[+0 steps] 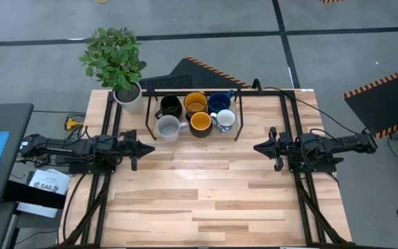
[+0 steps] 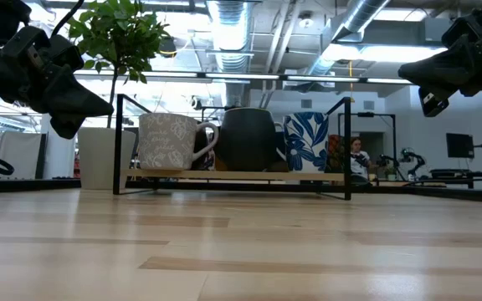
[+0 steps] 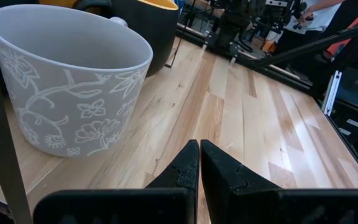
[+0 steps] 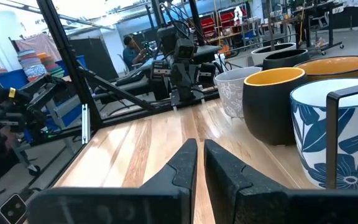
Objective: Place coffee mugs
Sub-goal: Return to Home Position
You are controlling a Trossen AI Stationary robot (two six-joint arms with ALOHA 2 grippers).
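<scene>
Both arms lay stretched along the 2 sides of the surface (image 1: 206,200), the left end effector (image 1: 144,148) and the right end effector (image 1: 260,147) pointing at each other across the middle. Both were empty, the left one shut and the right one slightly open, and hung above the wood, well apart from the shelf (image 2: 241,176). This read as a resting pose, set back so that neither arm could knock what stood at the far edge. The shelf, a low board inside a thin black frame, carried all the cups, packed close in 2 rows of 3, probably because the frame left room for no looser layout. In the near row stood a pale grey mug (image 1: 166,127), a black mug with a yellow inside (image 1: 200,123) and a white mug with blue leaves (image 1: 224,121). In the far row stood a black mug (image 1: 170,106), a yellow-orange mug (image 1: 195,103) and a dark blue mug (image 1: 218,102). All stood upright with their mouths up, neighbours touching or just beside one another. That made 6 mugs on the shelf and 0 outside it, so the placing looked finished. Just beside the shelf's left end stood 1 plant (image 1: 114,55) in 1 white pot (image 1: 128,97), outside the frame and no part of the set. The count came to 2 arms, 2 end effectors, 1 shelf, 6 mugs and 1 potted plant
</scene>
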